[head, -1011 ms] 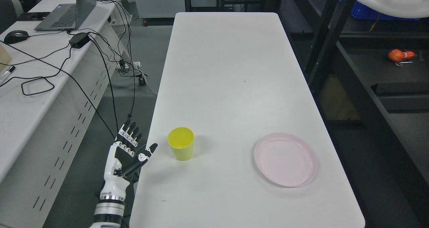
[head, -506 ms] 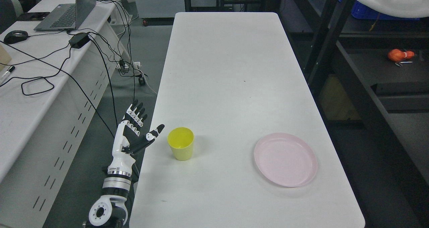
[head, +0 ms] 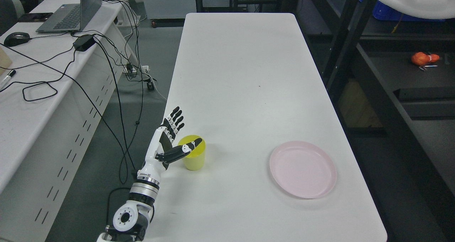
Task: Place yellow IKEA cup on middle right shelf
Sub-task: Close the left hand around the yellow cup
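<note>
Moved rightward, left hand (head: 167, 142) reaches yellow cup (head: 193, 160), fingers (head: 175, 119) spread, thumb over rim.

Bare white table (head: 241, 75) beyond yellow cup (head: 193, 160); pink plate (head: 303, 169) well right.

Left robot hand (head: 167, 146) fingers spread beside yellow cup (head: 193, 160), thumb across rim, possibly touching
</note>
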Tool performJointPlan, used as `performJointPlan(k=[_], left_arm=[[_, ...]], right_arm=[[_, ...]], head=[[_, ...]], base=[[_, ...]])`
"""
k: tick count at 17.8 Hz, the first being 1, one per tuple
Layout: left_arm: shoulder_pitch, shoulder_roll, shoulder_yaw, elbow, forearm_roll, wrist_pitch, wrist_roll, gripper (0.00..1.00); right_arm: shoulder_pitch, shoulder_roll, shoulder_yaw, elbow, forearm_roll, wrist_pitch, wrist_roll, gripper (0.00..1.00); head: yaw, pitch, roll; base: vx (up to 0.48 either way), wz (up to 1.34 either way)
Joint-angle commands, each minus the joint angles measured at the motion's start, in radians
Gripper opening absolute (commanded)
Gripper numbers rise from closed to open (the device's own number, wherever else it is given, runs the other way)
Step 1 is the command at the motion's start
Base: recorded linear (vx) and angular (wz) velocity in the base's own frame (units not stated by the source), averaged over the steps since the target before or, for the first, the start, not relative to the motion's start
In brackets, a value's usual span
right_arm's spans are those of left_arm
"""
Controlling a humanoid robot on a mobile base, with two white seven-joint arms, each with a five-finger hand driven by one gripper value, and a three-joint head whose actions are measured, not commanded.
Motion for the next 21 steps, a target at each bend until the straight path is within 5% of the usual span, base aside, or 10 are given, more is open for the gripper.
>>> performJointPlan(k=[1, 11, 13, 17, 19, 21], left_arm=[[0.004, 0.017, -0.145, 0.068, -0.014, -0.004, -0.001, 0.98], [0.021, 0.017, -0.160, 0.114, -0.013, -0.011, -0.010, 0.94], [0.022, 0.017, -0.133, 0.114, -0.008, -0.022, -0.011, 0.77], [0.042, 0.017, -0.077, 0.114, 0.105, -0.109, -0.011, 0.19], [0.050, 0.017, -0.048, 0.101, 0.156, -0.140, -0.010, 0.04], [0.055, 0.017, -0.005, 0.035, 0.162, -0.148, -0.010, 0.00]], right_arm=[[0.014, -0.017, 0.017, 0.000, -0.025, 0.001, 0.000, 0.99], [0.014, -0.017, 0.017, 0.000, -0.025, 0.001, 0.000, 0.99], [0.014, -0.017, 0.017, 0.000, -0.025, 0.001, 0.000, 0.99], [0.014, -0.017, 0.017, 0.000, -0.025, 0.001, 0.000, 0.99], [0.014, -0.017, 0.017, 0.000, -0.025, 0.001, 0.000, 0.99], [0.014, -0.017, 0.017, 0.000, -0.025, 0.001, 0.000, 0.99]], head=[[0.0000, 0.000, 0.000], [0.0000, 0.000, 0.000], [0.0000, 0.000, 0.000], [0.0000, 0.000, 0.000], [0.0000, 0.000, 0.000], [0.0000, 0.000, 0.000]], base=[[0.000, 0.00], [0.000, 0.00], [0.000, 0.00], [0.000, 0.00], [0.000, 0.00], [0.000, 0.00]])
